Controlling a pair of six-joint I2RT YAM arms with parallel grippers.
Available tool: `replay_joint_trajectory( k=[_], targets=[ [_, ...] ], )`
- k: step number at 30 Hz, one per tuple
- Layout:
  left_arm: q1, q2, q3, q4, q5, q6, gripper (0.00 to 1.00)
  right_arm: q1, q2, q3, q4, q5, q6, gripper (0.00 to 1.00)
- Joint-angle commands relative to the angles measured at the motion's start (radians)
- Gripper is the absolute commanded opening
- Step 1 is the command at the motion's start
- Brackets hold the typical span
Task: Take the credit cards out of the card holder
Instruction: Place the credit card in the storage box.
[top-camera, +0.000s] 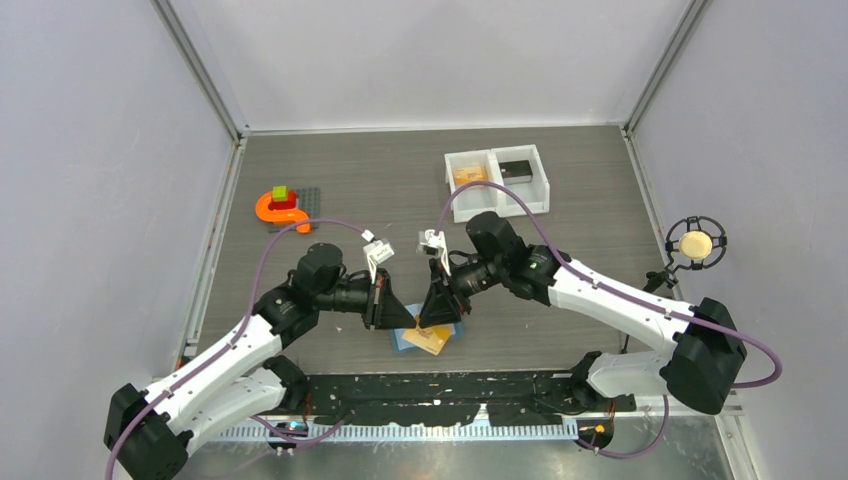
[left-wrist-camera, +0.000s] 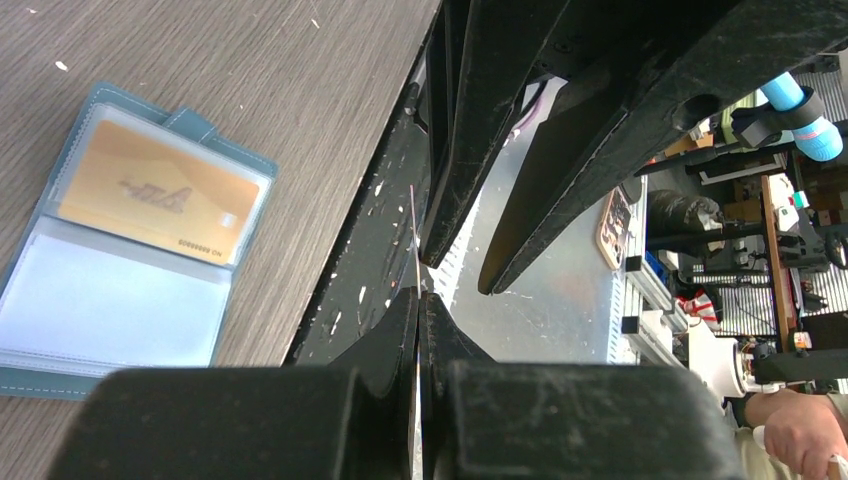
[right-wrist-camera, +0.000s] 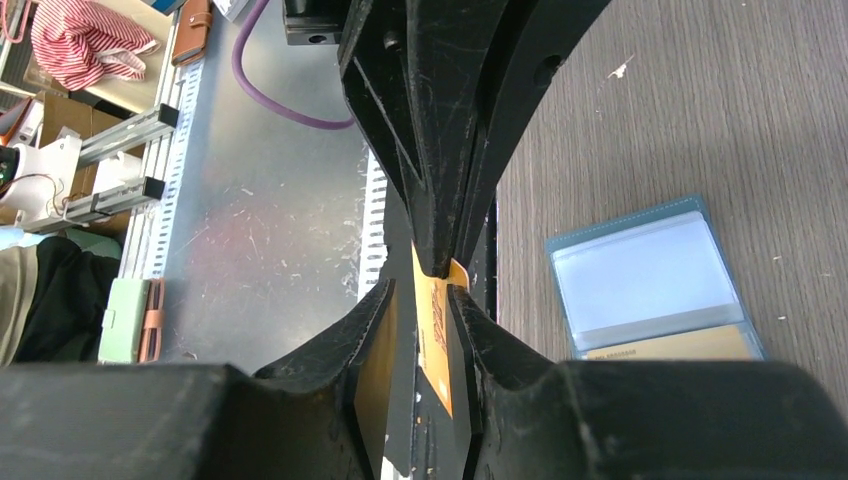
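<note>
The light-blue card holder lies open on the table near its front edge, with an orange-yellow card in one clear pocket. It also shows in the right wrist view and in the top view. My left gripper is shut on another orange-yellow card, held on edge above the table's front edge. My right gripper is open, its fingers on either side of that same card, facing the left gripper. In the top view both grippers, left and right, meet just above the holder.
A white two-compartment tray stands at the back right, with an orange card in its left part and a dark card in its right part. An orange curved toy piece lies at the back left.
</note>
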Motion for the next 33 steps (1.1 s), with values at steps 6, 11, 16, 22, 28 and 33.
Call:
replay_joint_trajectory(
  k=[6, 11, 16, 22, 28, 33],
  targets=[
    [-0.004, 0.0, 0.004, 0.051, 0.06, -0.004, 0.0, -0.006, -0.045, 0.068, 0.002, 0.065, 0.029, 0.33],
    [-0.004, -0.003, 0.003, 0.059, 0.062, -0.003, 0.0, -0.006, -0.002, 0.069, -0.026, 0.061, 0.008, 0.34],
    [-0.004, 0.002, 0.003, 0.059, 0.063, -0.003, 0.0, -0.006, 0.026, 0.053, -0.006, 0.018, 0.007, 0.34],
    [-0.004, -0.001, 0.003, 0.067, 0.059, -0.007, 0.0, -0.003, 0.048, 0.025, 0.034, -0.032, 0.026, 0.22],
    [0.039, -0.043, -0.015, 0.117, -0.024, -0.102, 0.32, -0.003, -0.016, -0.067, 0.318, -0.001, 0.253, 0.05],
    [0.108, -0.112, -0.083, 0.259, -0.072, -0.229, 0.54, -0.014, -0.127, -0.13, 0.53, 0.266, 0.446, 0.05]
  ],
)
